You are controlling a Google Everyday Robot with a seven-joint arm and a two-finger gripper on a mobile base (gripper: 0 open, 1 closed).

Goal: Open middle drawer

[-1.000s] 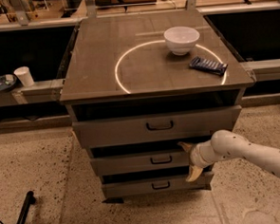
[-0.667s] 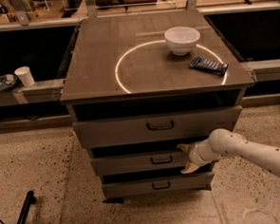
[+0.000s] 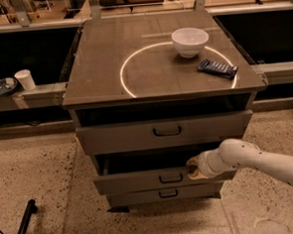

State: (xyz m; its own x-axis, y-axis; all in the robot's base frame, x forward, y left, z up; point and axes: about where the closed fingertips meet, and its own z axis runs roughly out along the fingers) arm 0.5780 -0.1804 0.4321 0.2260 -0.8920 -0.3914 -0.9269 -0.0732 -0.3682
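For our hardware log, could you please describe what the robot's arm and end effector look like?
The arm is a smooth, rounded, cream-white tube sprinkled with small dark dots; no cables show. It narrows to a wrist collar. The end effector, at the middle drawer's top edge right of its handle, looks tan-yellow.

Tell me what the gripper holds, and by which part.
The gripper sits at the top front edge of the middle drawer, right of its black handle; whether it clamps that edge cannot be told.

arm (image 3: pixel 261 160): white, rounded, dark dots | gripper (image 3: pixel 193 167): pale tan, at middle drawer (image 3: pixel 135 182) top edge
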